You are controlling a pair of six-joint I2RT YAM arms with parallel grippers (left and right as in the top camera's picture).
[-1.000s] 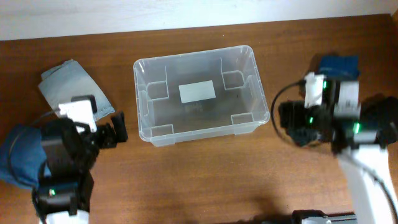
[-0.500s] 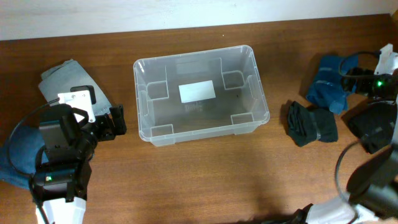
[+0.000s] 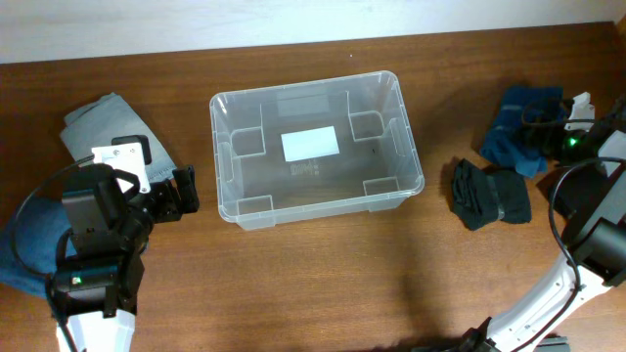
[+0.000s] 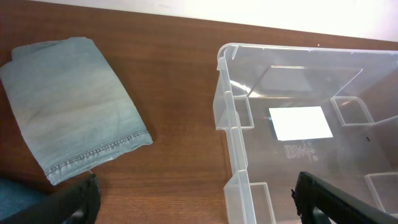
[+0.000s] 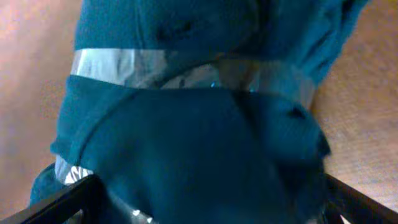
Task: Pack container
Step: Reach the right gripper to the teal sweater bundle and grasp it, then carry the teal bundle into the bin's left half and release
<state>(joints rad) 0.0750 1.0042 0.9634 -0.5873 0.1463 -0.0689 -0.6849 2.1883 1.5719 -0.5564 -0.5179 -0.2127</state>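
Your container (image 3: 315,149) sat upright on the desk (image 3: 323,279), roughly mid-desk, between the two arms, open side up, with the white label (image 3: 310,144) on its floor and nothing else seen inside. Your left arm (image 3: 93,254) was folded low at the near left corner of the desk, wrist directed toward the container's left short wall. The left pincer (image 3: 181,196) stood just beside that wall, apart from it. In the left wrist view the two fingers (image 4: 74,199) sat at opposite bottom corners of the frame, so the jaws were spread wide and gripped nothing. A folded denim cloth (image 3: 106,129) lay flat behind the left arm, well clear of the container; a blue cloth (image 3: 22,249) lay partly under the arm's base. Your right arm (image 3: 587,235) rose along the right edge of the desk and reached back toward the far right corner, wrist over the blue garment (image 3: 516,129). The right pincer (image 5: 208,202) was likewise spread wide, a finger at each lower corner of the right wrist view. The blue garment, with its grey reflective band (image 5: 130,62), filled the space between them; contact could not be judged. A dark garment (image 3: 489,196) lay between the container and the right arm, just beside the blue one.
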